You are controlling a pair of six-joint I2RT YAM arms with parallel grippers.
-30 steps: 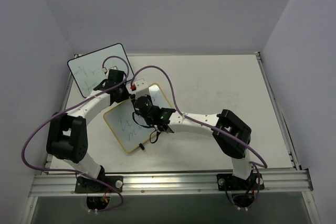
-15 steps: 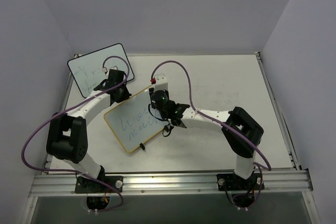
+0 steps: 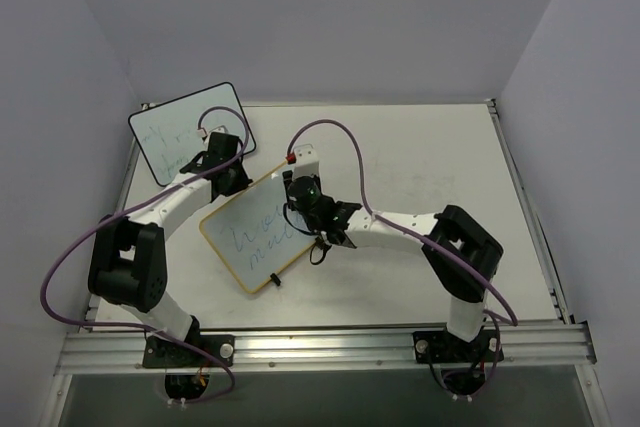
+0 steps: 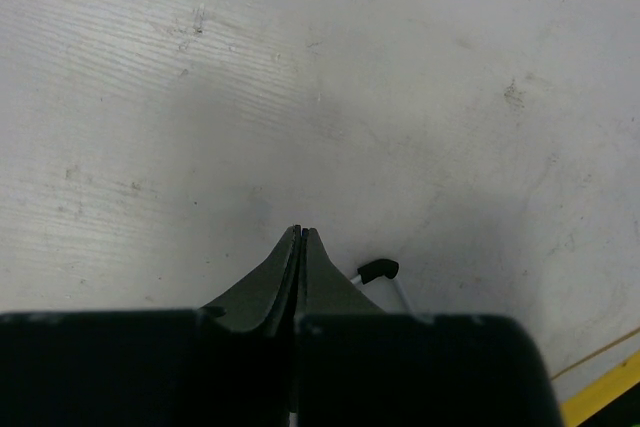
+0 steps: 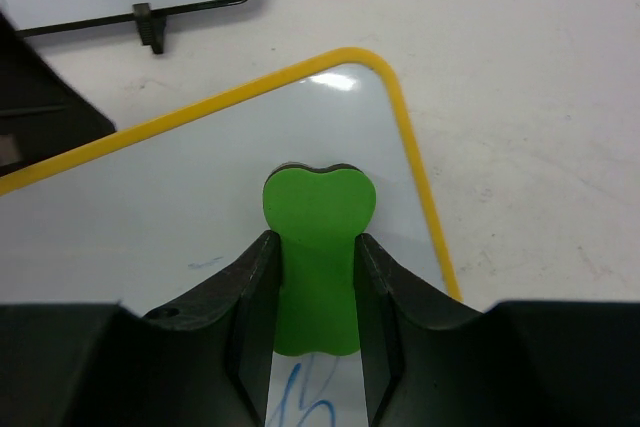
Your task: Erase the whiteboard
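The whiteboard (image 3: 243,250) is propped up on the bench (image 3: 420,157), turned at a slant, in the middle-left area between the two arms. It has a yellow frame, and blue writing (image 3: 258,230) covers much of its face. One small black clip foot (image 3: 272,280) shows on its near long edge.

The right hand (image 5: 316,247) is clenched on a green eraser (image 5: 318,209). The eraser's rounded end sticks out past the fingers (image 5: 256,277) and sits over the white surface, just inside the board's rounded corner. A bit of blue ink (image 5: 305,402) shows below the eraser. From above, this hand (image 3: 300,194) is at the board's far right end.

The left hand (image 4: 301,232) is clenched on nothing, with its jaws pressed together and pointing down at bare bench. A strip of the yellow frame (image 4: 600,399) shows at the lower right of its view. From above, it (image 3: 228,175) sits just beside the board's far long edge.

A second board (image 3: 185,132), black-framed and with marks on it, is at the far left of the bench.
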